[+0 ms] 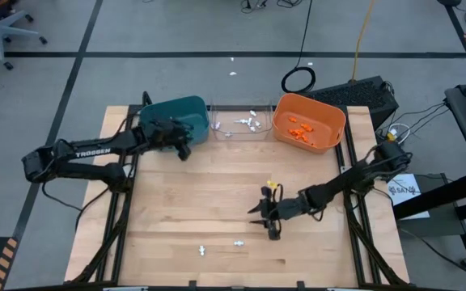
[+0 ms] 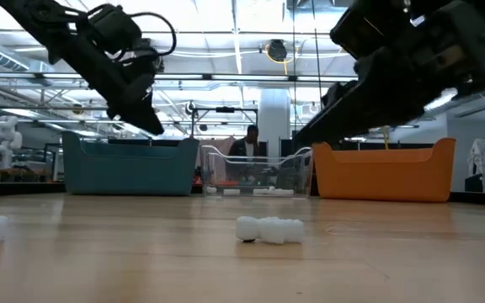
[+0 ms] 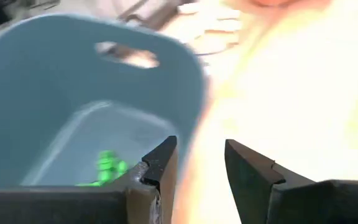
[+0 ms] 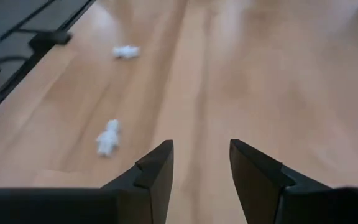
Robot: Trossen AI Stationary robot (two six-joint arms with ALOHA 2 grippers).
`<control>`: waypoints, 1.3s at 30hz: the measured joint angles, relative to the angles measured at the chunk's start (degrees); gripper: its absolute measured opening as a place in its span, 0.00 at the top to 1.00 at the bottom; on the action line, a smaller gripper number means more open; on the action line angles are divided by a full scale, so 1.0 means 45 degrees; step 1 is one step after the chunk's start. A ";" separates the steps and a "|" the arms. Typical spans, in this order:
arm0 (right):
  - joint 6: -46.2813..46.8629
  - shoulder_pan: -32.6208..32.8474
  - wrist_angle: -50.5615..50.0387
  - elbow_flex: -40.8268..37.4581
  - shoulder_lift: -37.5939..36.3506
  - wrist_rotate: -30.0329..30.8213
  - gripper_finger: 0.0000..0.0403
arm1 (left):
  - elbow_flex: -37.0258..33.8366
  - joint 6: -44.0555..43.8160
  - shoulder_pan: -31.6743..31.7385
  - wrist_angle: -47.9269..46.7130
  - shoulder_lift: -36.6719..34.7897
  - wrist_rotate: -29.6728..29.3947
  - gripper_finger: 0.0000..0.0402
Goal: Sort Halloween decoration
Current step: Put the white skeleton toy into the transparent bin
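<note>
High: left gripper (image 1: 183,149) at the teal bin (image 1: 172,113), right gripper (image 1: 271,220) above two white trinkets (image 1: 238,242); low: trinket nearest; left wrist: fingers parted, empty, green trinkets (image 3: 107,165) inside; right wrist: fingers parted, empty.

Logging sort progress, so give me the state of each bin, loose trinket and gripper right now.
teal bin: holds green trinkets
clear bin: holds white pieces
orange bin: holds orange pieces
two white trinkets: loose on table
left gripper: open, empty, at teal bin
right gripper: open, empty, above table
</note>
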 joint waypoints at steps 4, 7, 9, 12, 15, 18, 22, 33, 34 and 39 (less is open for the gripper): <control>-0.0572 0.0331 -0.0021 0.1037 0.1397 -0.0013 0.62 | 0.0000 -0.0003 -0.1731 0.0221 0.0000 -0.0087 0.67; -0.0700 0.0489 -0.0243 0.1725 0.2388 0.0011 0.57 | 0.0000 -0.0020 -0.3038 0.0313 0.0000 -0.0570 0.67; -0.0730 0.0586 -0.0518 0.2011 0.2929 0.0000 0.53 | 0.0000 -0.0169 -0.3830 0.0314 0.0000 -0.1089 0.67; -0.0658 0.0797 -0.0412 0.2150 0.3432 0.0002 0.46 | 0.0000 -0.0268 -0.4729 0.0469 0.0000 -0.1941 0.67; -0.0347 0.1014 -0.0014 0.2191 0.3564 0.0007 0.40 | 0.0000 -0.0184 -0.5229 0.0668 -0.0005 -0.2360 0.67; 0.0053 0.1202 0.0162 0.2191 0.3564 0.0010 0.38 | 0.0000 -0.0216 -0.5440 0.0862 -0.0005 -0.2404 0.67; 0.0353 0.1550 0.0315 0.2191 0.3571 0.0017 0.38 | 0.0005 -0.0337 -0.5650 0.0888 -0.0005 -0.2425 0.67; 0.0358 0.2384 0.2551 0.2191 0.4981 0.2049 0.39 | 0.0005 -0.1806 -0.6843 0.0929 -0.0005 -0.2718 0.67; 0.0411 0.2418 0.2785 0.2191 0.5104 0.2014 0.39 | 0.0005 -0.1934 -0.6989 0.0930 -0.0005 -0.2886 0.67; 0.1015 0.2438 0.3769 0.2191 0.5654 0.1898 0.39 | 0.0005 -0.1998 -0.7660 0.1352 -0.0005 -0.3264 0.67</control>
